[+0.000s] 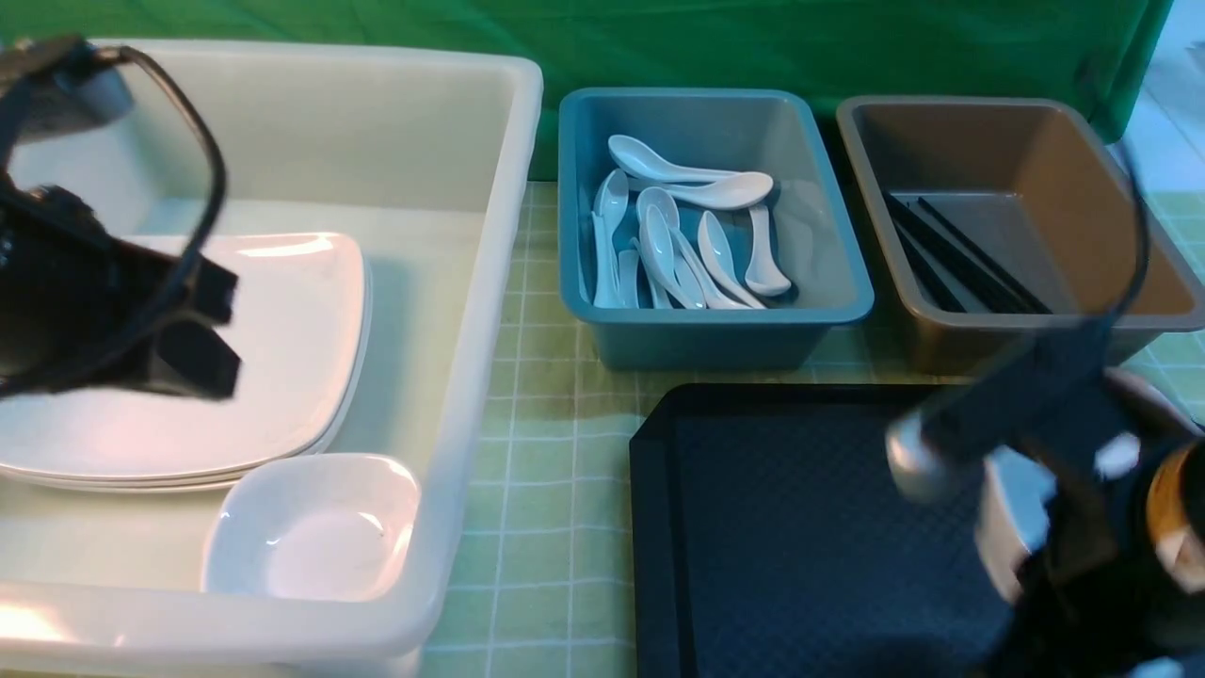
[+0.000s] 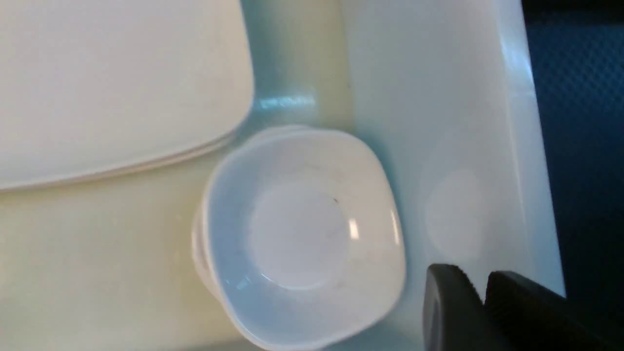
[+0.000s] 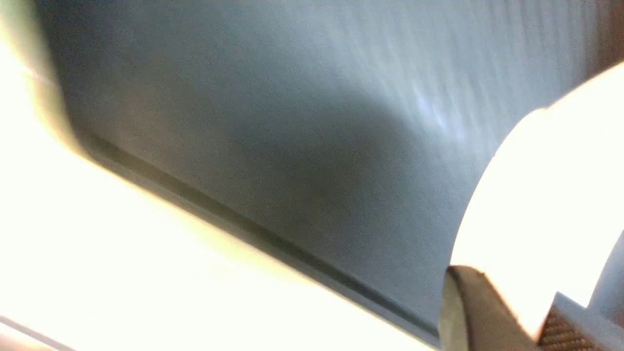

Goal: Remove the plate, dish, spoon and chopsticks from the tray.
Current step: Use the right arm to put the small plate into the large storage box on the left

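White glossy dish: judged light, stiff, slick, likely to chip if dropped; the rim is the sensible hold. Right gripper appears clamped on it, white body wedged between the fingers, held above the black tray, not touching it. Blue bin of spoons lies beyond. Left gripper hangs over the white tub; cannot tell its jaw state
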Available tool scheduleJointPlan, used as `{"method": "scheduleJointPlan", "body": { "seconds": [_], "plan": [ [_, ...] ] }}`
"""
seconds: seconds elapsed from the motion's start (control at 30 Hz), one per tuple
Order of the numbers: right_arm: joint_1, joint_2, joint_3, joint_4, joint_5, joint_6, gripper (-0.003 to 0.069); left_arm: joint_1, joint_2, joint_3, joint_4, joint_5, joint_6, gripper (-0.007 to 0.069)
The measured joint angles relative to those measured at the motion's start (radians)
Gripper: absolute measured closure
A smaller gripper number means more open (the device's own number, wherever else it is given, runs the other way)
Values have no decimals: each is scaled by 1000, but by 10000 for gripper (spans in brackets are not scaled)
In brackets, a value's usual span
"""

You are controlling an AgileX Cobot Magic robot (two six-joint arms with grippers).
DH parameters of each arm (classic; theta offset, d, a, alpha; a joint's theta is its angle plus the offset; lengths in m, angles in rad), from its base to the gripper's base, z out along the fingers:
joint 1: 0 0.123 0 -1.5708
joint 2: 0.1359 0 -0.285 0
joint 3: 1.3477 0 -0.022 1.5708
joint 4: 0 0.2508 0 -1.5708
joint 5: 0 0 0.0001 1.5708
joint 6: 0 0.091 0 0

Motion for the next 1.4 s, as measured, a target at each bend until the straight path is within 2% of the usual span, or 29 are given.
{"method": "scheduleJointPlan", "body": {
  "seconds": [0.13, 0.23, 0.33, 0.43, 0.6, 0.77, 0.97, 1.4],
  "plan": [
    [61, 53, -259, 107, -69, -146, 633, 186, 23, -16, -72, 0, 44, 526],
    [97, 170, -427, 158, -157, -297, 633, 341, 60, -22, -226, 68, 168, 552],
    [129, 334, -575, 175, -215, -459, 633, 483, 97, -22, -374, 119, 265, 613],
    [154, 498, -693, 180, -231, -611, 633, 562, 110, -22, -396, 121, 289, 629],
    [172, 726, -837, 185, -236, -792, 633, 597, 115, -22, -392, 96, 289, 629],
    [180, 829, -886, 177, -272, -968, 631, 597, 115, -22, -387, 86, 289, 629],
    [202, 881, -887, 183, -272, -1060, 632, 597, 115, -22, -385, 77, 289, 629],
    [244, 944, -890, 185, -273, -1150, 621, 597, 115, -22, -382, 54, 289, 629]
  ]
}}
